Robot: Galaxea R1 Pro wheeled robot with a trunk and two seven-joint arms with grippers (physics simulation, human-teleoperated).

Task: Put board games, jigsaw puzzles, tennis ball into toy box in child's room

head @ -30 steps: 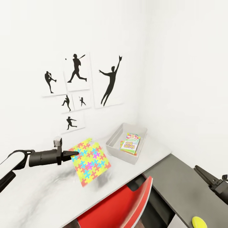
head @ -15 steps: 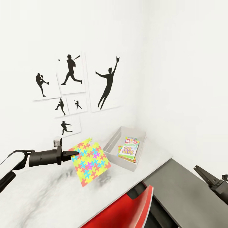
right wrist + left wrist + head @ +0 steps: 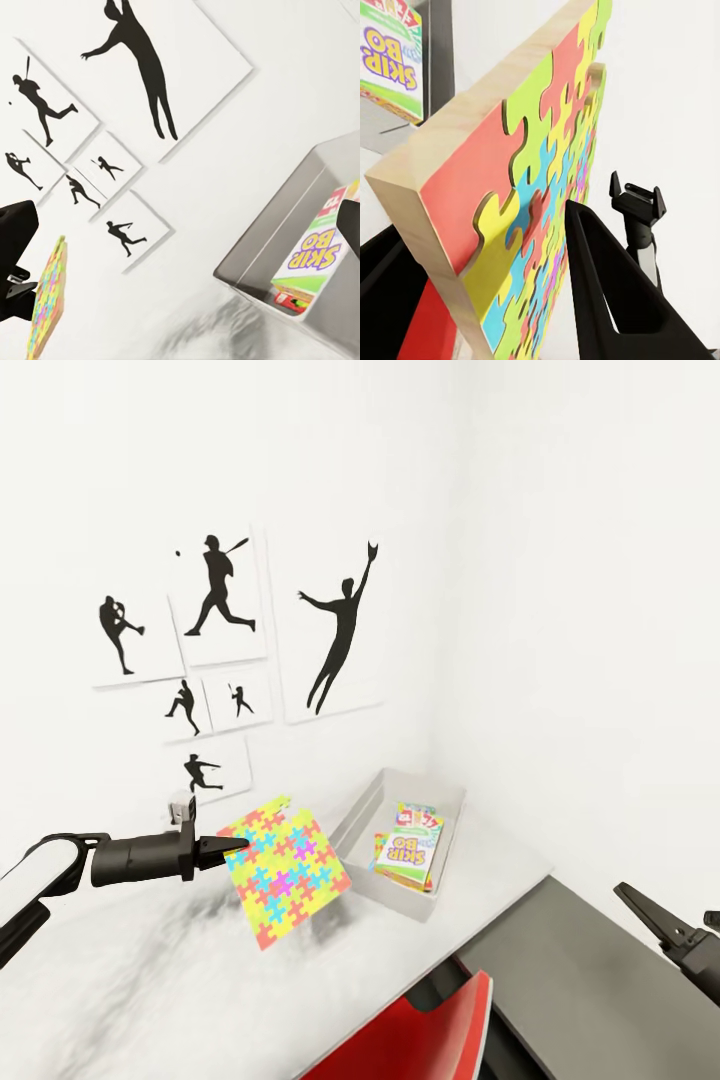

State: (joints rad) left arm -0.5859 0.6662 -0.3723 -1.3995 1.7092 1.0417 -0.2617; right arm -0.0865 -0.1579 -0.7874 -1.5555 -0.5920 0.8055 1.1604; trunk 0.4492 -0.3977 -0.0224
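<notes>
Left gripper [image 3: 238,847], at the frame's left edge, clamps a jigsaw puzzle [image 3: 285,868] by its corner, tilted above the table [image 3: 150,980]. Right of centre, the toy box [image 3: 362,826] holds board games [image 3: 408,850]. At lower right, the right gripper [image 3: 640,907] has its jaws spread apart, holding nothing.

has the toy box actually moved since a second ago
No. The toy box sits in the same corner spot against the wall pictures; both shifted together in the head view, so the camera moved, not the box.
</notes>
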